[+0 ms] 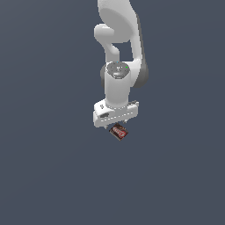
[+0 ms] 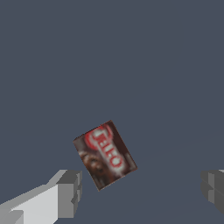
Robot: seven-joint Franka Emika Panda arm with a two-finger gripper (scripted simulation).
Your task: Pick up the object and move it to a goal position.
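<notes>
The object is a small flat dark brown box with a red-and-white label. It lies face up on the grey floor in the wrist view (image 2: 105, 155) and is turned at an angle to my fingers. In the exterior view the box (image 1: 119, 132) shows just under the white hand. My gripper (image 2: 141, 191) is open wide and nothing is between the jaws. One grey fingertip (image 2: 69, 192) stands on one side of the box and the other (image 2: 214, 188) far off on the other side. Neither touches the box. In the exterior view the gripper (image 1: 115, 126) hangs straight down over the box, its fingers mostly hidden by the hand.
A plain dark grey floor (image 1: 52, 167) fills both views. The white arm (image 1: 118, 44) rises upright behind the hand. No other objects or marker show.
</notes>
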